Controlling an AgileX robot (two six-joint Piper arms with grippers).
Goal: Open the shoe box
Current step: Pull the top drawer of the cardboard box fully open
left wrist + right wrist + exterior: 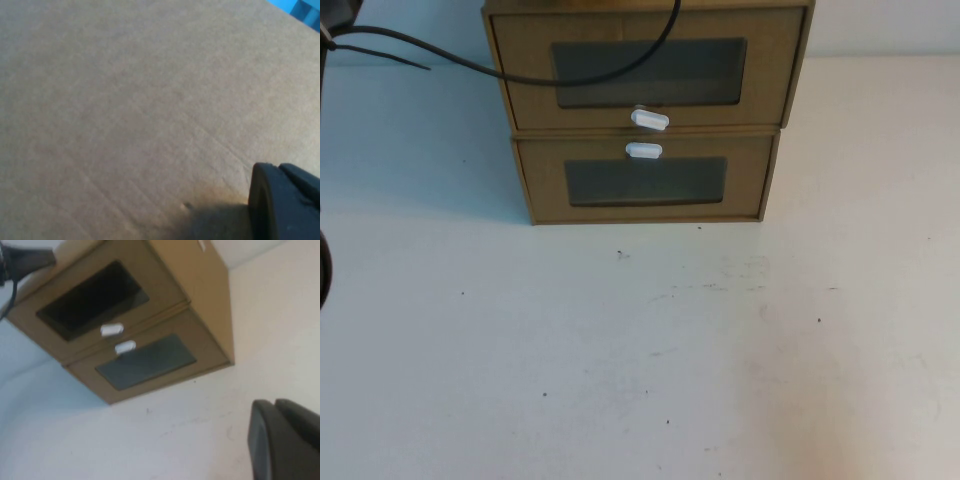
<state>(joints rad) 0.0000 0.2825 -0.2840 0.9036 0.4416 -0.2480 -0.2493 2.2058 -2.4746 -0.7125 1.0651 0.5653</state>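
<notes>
Two brown cardboard shoe boxes stand stacked at the back of the table, both closed. The upper box [650, 70] [165, 280] has a dark window and a white handle [649, 120] [111, 330]. The lower box [645, 185] [200, 347] has its own white handle [644, 151] [125, 347]. My left gripper [280, 172] hovers shut and empty close over a plain cardboard surface [125, 110]; it is outside the high view. My right gripper [275, 407] is shut and empty over the white table, well in front of the boxes and to their right.
A black cable [470, 62] runs from the left edge across the upper box's front and up past its top. The white table [640, 350] stretches in front of the boxes, with small dark specks. A blue patch [300, 7] shows beyond the cardboard.
</notes>
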